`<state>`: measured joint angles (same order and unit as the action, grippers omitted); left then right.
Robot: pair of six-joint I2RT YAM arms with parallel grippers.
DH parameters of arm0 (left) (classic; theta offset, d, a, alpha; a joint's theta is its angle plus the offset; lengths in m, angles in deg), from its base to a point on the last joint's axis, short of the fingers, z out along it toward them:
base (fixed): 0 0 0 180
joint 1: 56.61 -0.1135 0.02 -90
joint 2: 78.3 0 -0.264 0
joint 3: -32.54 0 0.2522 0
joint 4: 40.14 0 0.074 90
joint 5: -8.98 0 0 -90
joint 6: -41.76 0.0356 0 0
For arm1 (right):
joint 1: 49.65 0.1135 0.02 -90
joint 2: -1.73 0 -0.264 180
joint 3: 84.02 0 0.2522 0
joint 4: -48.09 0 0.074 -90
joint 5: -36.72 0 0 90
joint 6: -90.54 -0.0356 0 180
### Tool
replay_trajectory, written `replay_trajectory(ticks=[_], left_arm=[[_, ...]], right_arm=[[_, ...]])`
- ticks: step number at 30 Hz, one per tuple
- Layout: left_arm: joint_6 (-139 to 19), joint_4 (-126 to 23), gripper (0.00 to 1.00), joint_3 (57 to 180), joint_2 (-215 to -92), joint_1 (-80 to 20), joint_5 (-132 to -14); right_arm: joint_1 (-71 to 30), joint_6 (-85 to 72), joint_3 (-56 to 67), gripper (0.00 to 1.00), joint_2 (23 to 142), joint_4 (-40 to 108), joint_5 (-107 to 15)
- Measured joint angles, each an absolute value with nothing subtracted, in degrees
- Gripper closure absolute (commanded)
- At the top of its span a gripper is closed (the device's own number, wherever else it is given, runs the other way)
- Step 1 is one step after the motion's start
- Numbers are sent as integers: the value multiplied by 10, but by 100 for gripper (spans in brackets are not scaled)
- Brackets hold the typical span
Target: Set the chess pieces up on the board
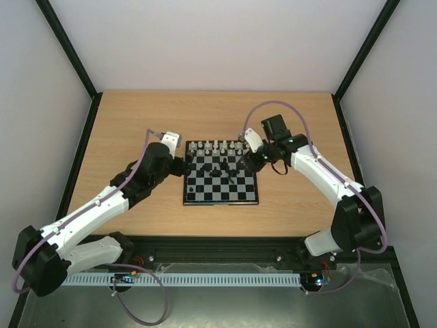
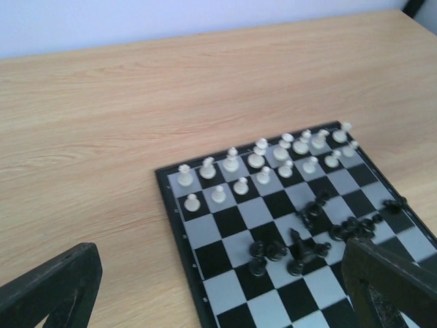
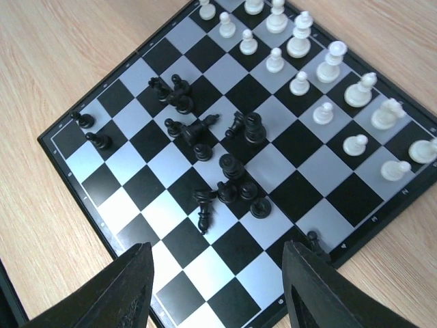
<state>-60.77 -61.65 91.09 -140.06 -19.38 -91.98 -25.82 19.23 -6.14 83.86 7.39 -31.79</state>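
The board (image 1: 220, 195) lies mid-table. White chess pieces (image 1: 215, 148) stand in two rows along its far edge. Black pieces (image 1: 222, 168) sit bunched in the middle, some lying down. My left gripper (image 1: 181, 166) is open and empty at the board's far left side. In the left wrist view it (image 2: 218, 301) looks over the board (image 2: 179, 229), the white rows (image 2: 263, 164) and the black cluster (image 2: 300, 246). My right gripper (image 1: 248, 162) is open and empty above the board's right part. In the right wrist view it (image 3: 217, 294) hangs above bare squares (image 3: 232, 273), near a toppled black piece (image 3: 205, 208).
Two black pawns (image 3: 92, 131) stand at one board corner. Another black piece lies at the board's edge beside my right gripper's finger (image 3: 321, 287). The wooden table (image 1: 136, 123) is walled in by dark frame posts and white panels.
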Motion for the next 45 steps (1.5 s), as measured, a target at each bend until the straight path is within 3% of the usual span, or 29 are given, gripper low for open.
replay_trajectory(ticks=[10,19,33,45], left_arm=[[-667,-583,1,885,-1406,-216,-1018],[-656,-613,1,924,-1422,-232,-1004],[-628,-611,1,923,-1391,-232,-1005],[-626,-611,1,923,-1399,-232,-1005]], right_arm=[[-187,198,26,62,944,48,-362],[-141,185,124,71,1054,22,-400],[-121,170,174,77,1156,-29,-451],[-118,168,174,72,1158,-35,-453]])
